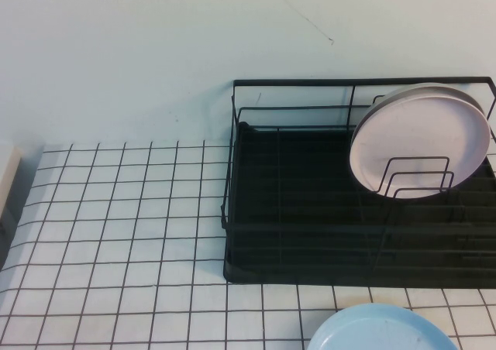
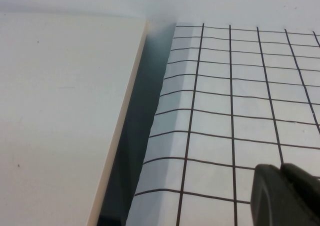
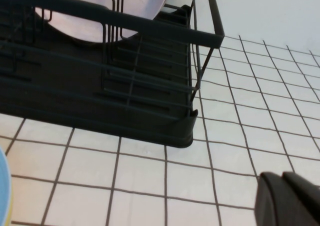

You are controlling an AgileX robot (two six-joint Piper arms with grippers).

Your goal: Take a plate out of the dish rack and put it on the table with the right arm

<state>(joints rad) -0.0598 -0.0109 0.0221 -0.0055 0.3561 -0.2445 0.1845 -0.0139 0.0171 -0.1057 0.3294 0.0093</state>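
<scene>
Upright within the dish rack, the plate, well apart from right gripper and left gripper, both grippers' state unclear.

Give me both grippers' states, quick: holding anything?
Left gripper: over the table near its edge, holding nothing visible; open or closed cannot be told.
Right gripper: low over the table beside the dish rack, not holding the plate; cannot be told.

1. The left gripper shows only as a dark tip low over the bench, touching nothing.
2. The right gripper hovers likewise, just beyond the dish rack's corner.
</scene>
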